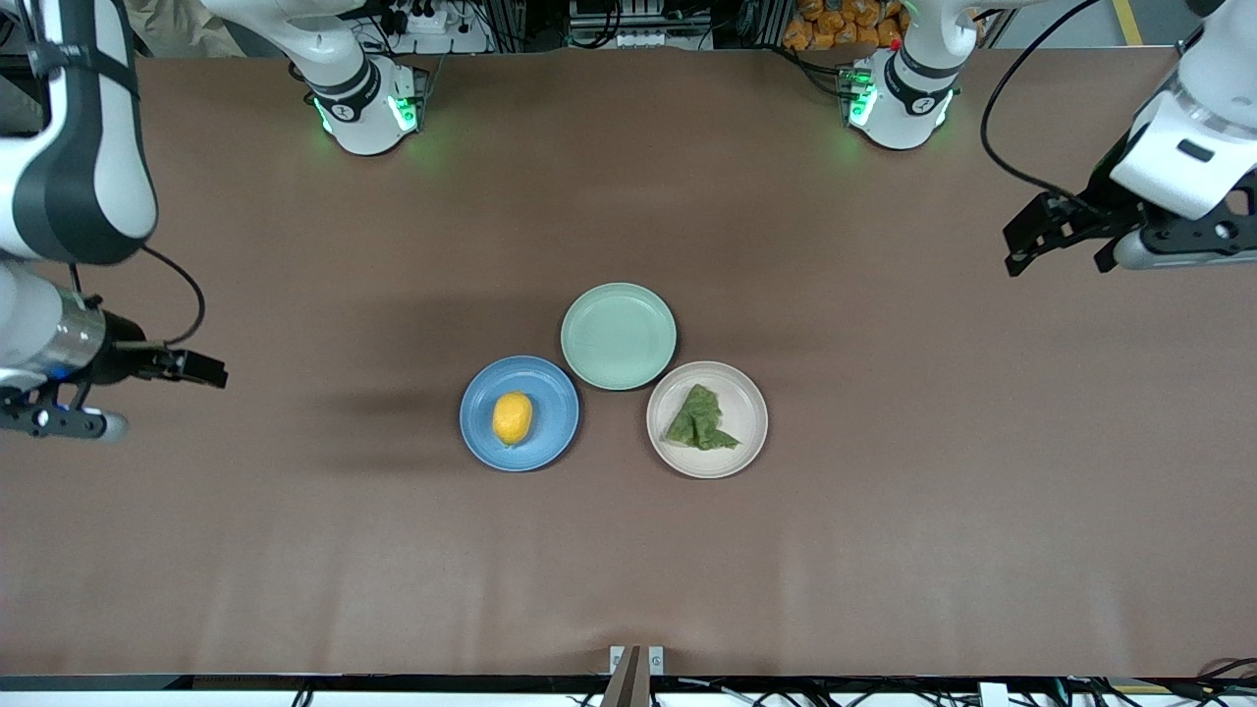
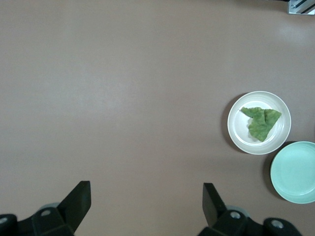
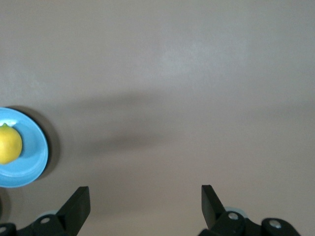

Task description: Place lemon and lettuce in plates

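Observation:
The yellow lemon point(image 1: 512, 417) lies on the blue plate point(image 1: 555, 393). The dark-green lettuce point(image 1: 699, 419) lies on the beige plate point(image 1: 743, 391) beside it, toward the left arm's end. My left gripper point(image 1: 1056, 250) is open and empty, up over bare table at the left arm's end. Its wrist view point(image 2: 146, 189) shows the lettuce point(image 2: 261, 122) on the beige plate point(image 2: 239, 139). My right gripper point(image 1: 167, 378) is open and empty over bare table at the right arm's end. Its wrist view point(image 3: 145, 191) shows the lemon point(image 3: 9, 143) on the blue plate point(image 3: 35, 158).
An empty mint-green plate point(image 1: 619, 336) sits farther from the front camera than the other two plates and is close to both. It also shows in the left wrist view point(image 2: 295, 172). A small metal bracket point(image 1: 636, 660) sits at the table's front edge.

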